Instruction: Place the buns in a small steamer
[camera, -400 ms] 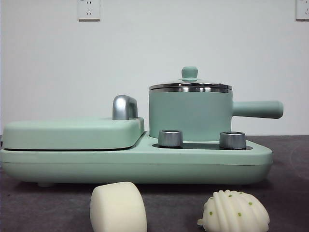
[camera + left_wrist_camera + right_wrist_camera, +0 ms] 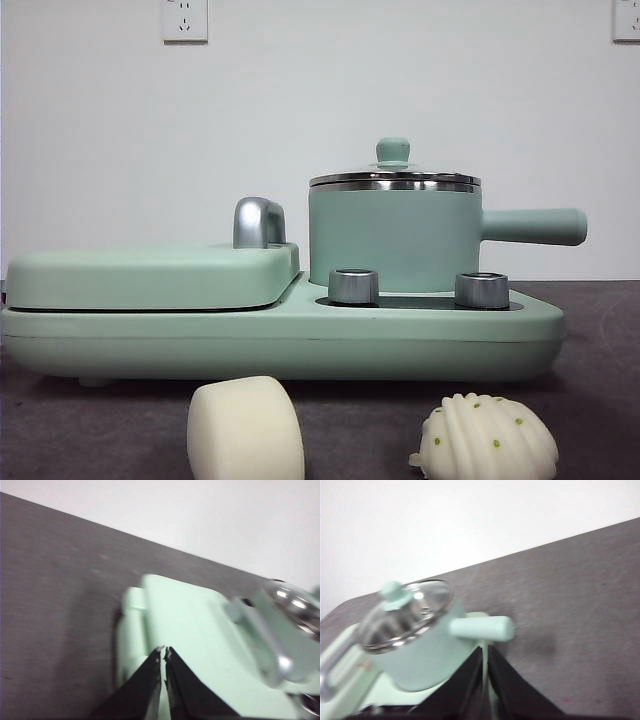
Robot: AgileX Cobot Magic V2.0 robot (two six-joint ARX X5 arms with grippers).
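The small steamer is a mint-green pot with its lid on and a side handle pointing right; it stands on the right of a mint-green cooker base. It also shows in the right wrist view. The plain cream bun and the ribbed bun with green dots lie on the table in front of the base. My left gripper is shut and empty short of the flat griddle lid. My right gripper is shut and empty short of the steamer's handle. Neither gripper shows in the front view.
A flat mint-green lidded griddle with a silver handle fills the left of the base. Two steel knobs sit in front of the pot. The table is dark grey, with a white wall behind.
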